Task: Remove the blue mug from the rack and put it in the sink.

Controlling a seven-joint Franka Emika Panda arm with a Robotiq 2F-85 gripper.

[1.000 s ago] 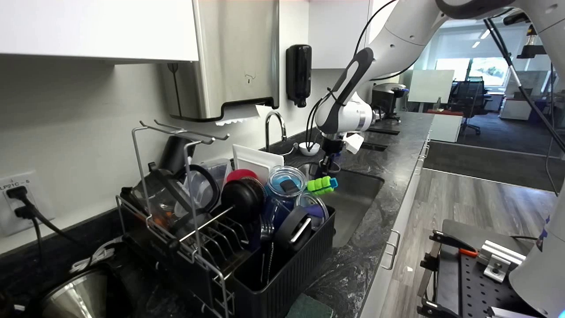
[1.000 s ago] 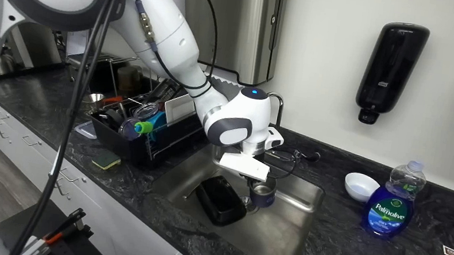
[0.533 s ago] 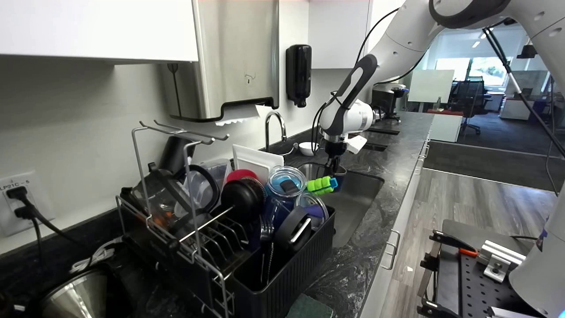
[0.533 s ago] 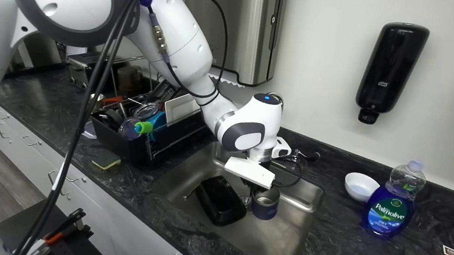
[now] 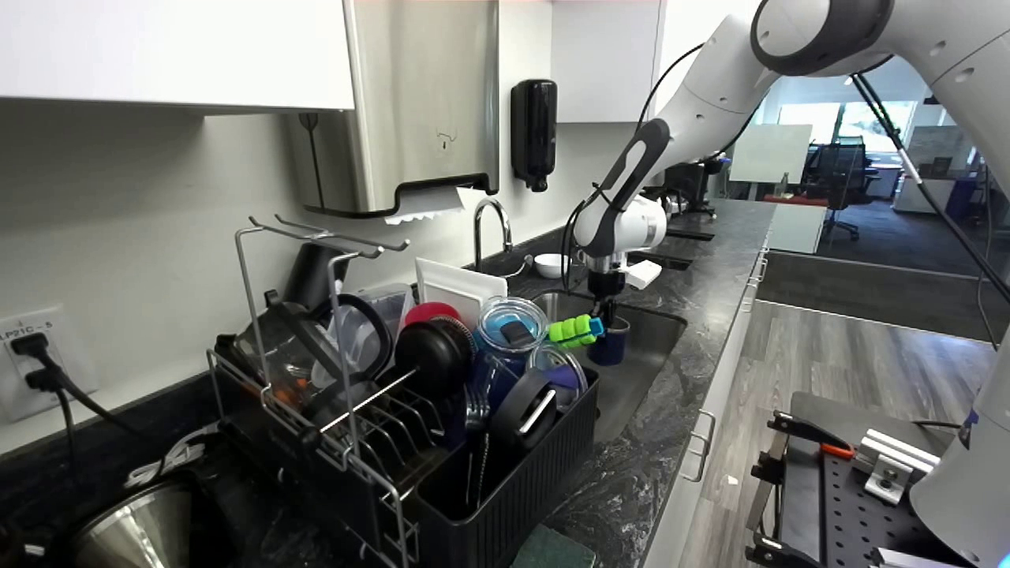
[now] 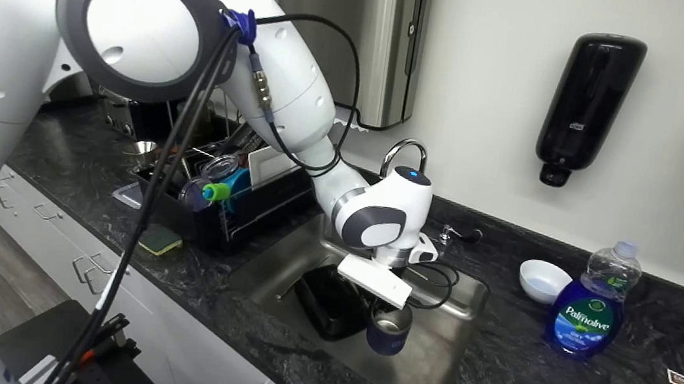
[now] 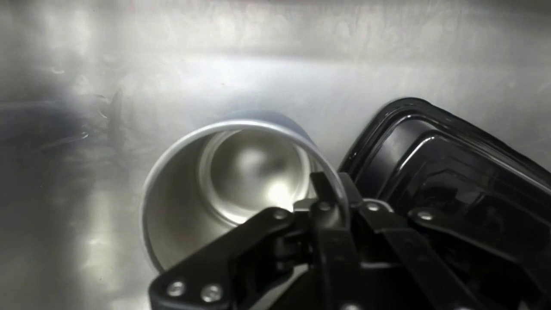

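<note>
Wrist view shows you the grip: your gripper [image 7: 335,189] pinches the blue mug [image 6: 387,340] by its rim, one finger inside, one outside. In an exterior view the white box [image 6: 374,279] on the wrist hides most of that. Mug's in the sink [image 6: 425,365], opening up; can't tell if its base touches bottom. The black container [image 7: 465,183] lies just right of it in the wrist view, near your outer finger. Room: bare sink floor left of and above the mug there.
</note>
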